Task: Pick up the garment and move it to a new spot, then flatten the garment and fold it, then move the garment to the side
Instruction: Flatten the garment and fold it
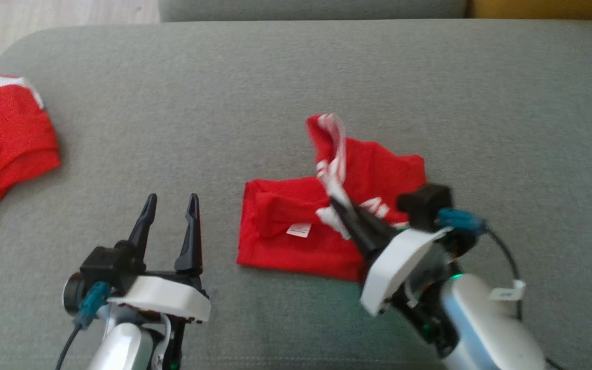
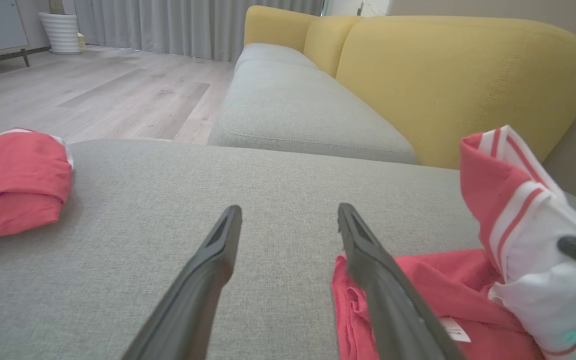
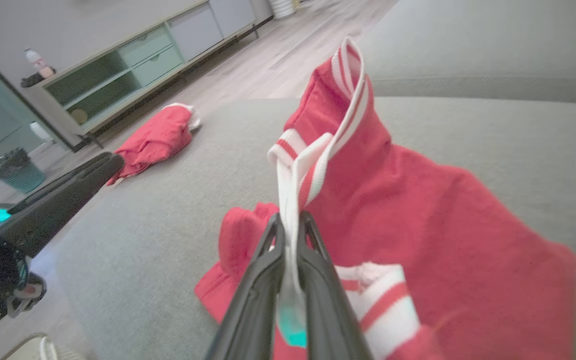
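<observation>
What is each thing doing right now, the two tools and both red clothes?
middle garment: partly folded, striped trim lifted up.
far garment: bunched, lying untouched.
left tool: open, empty.
right tool: shut on the middle garment's striped trim.

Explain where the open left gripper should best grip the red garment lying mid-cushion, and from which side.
Probably the left edge of the garment, approached from the left: it lies flat, nearest the left gripper, while the right gripper pinches the striped trim.
</observation>
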Tool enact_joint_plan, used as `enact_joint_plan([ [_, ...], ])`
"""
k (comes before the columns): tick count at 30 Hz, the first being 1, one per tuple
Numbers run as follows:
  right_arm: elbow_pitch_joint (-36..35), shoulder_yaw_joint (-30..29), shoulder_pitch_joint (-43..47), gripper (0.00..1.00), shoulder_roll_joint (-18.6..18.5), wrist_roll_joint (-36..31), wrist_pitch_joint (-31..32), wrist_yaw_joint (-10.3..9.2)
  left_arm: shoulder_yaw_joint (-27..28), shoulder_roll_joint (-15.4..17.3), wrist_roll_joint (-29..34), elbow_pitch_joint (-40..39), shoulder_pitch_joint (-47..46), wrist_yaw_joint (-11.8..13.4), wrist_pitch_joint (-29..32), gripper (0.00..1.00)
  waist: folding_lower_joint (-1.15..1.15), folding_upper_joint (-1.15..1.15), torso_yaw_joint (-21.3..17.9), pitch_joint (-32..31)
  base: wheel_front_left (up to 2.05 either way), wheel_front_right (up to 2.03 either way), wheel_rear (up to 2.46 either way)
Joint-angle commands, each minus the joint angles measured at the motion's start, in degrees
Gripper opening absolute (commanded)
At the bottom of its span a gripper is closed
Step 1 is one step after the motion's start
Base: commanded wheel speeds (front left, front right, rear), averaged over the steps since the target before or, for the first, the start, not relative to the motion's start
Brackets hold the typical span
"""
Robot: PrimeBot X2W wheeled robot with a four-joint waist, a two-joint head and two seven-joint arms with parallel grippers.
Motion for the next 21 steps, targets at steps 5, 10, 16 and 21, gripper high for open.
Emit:
enact_joint_plan([
  [5,5.3,6.9,-4.8,0.0,1.1,7.1,-6.2,-0.05,1.3,-0.5,0.8,-1.1,-3.7,-0.8,-0.7,1.0,0.0,0.0,2.5,1.5,0.0,0.0,0.0],
  [10,11.8,10.7,-8.8,0.0,1.1,11.3,-10.9,-0.05,1.5,-0.9,1.2,-1.0,-4.4,-1.1,-0.7,1.0,0.0,0.0,3.1,2.8,0.0,0.0,0.0],
  [16,16.4,15.1,-12.9,1.0,1.2,15.3,-15.0,-0.05,1.9,-1.2,1.6,-0.6,-4.7,-1.5,-0.7,1.0,0.0,0.0,2.9,3.5,0.0,0.0,0.0],
  [21,14.8,18.4,-15.4,1.0,1.2,16.7,-19.8,-0.05,2.5,-1.2,2.0,-0.5,-4.7,-1.6,-0.7,1.0,0.0,0.0,2.2,3.4,0.0,0.0,0.0],
])
